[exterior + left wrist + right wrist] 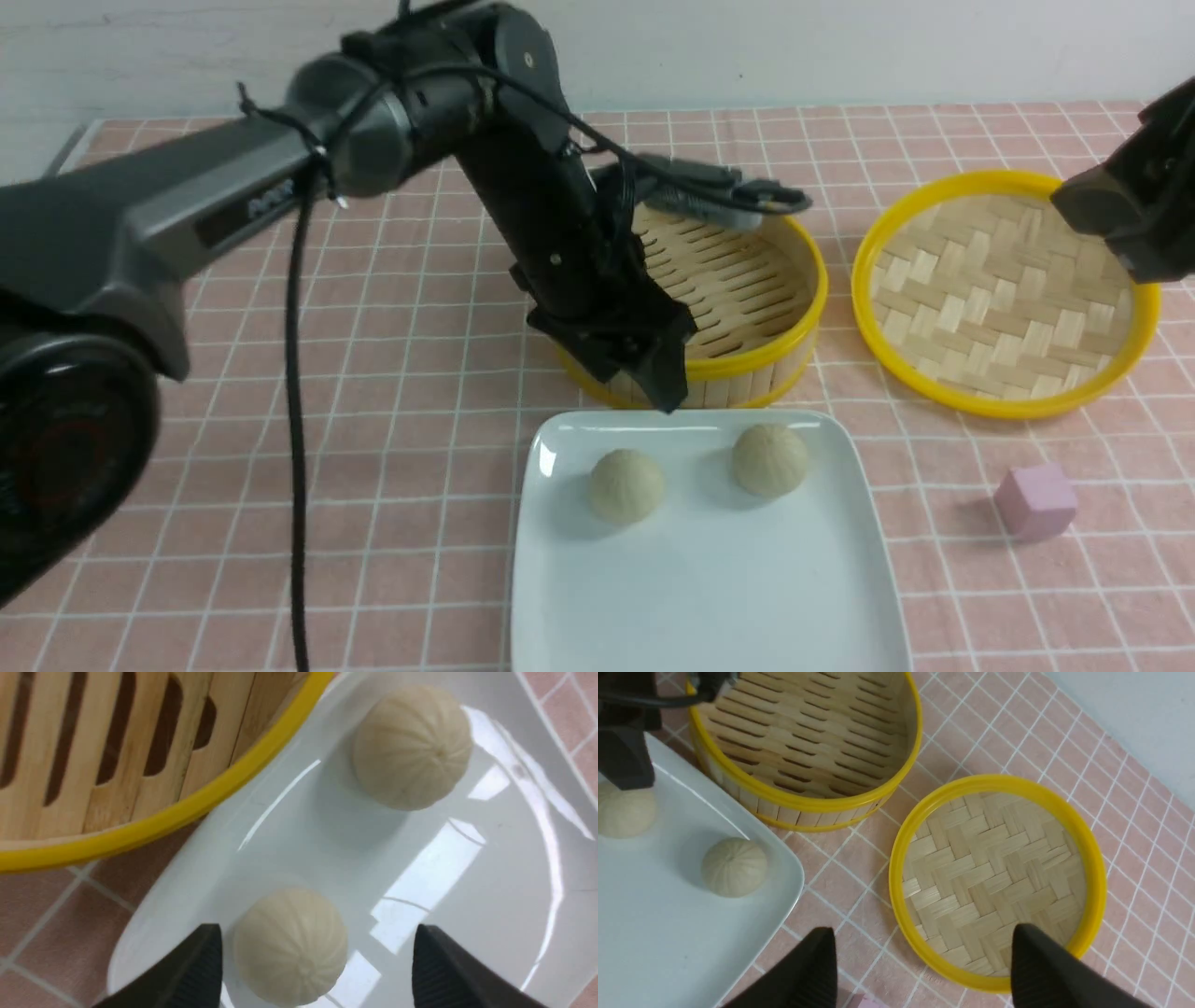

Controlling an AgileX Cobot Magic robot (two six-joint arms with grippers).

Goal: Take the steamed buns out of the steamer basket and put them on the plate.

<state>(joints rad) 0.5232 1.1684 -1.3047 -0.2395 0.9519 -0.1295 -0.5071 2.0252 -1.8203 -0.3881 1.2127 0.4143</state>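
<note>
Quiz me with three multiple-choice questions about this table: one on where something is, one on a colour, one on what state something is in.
1. Where are the two small cream pleated steamed buns?
A) in the round slatted bamboo steamer basket
B) on the glossy white squarish plate
C) on the floor

2. What colour is the small cube beside the plate?
A) pink
B) green
C) blue

3. How is the left arm's black gripper?
A) open
B) shut on a bun
C) shut on the cube

Answers: 1 B, both buns rest on the plate and the basket's visible slats are bare. 2 A, the cube is pale pink. 3 A, its fingers stand wide apart.
</note>
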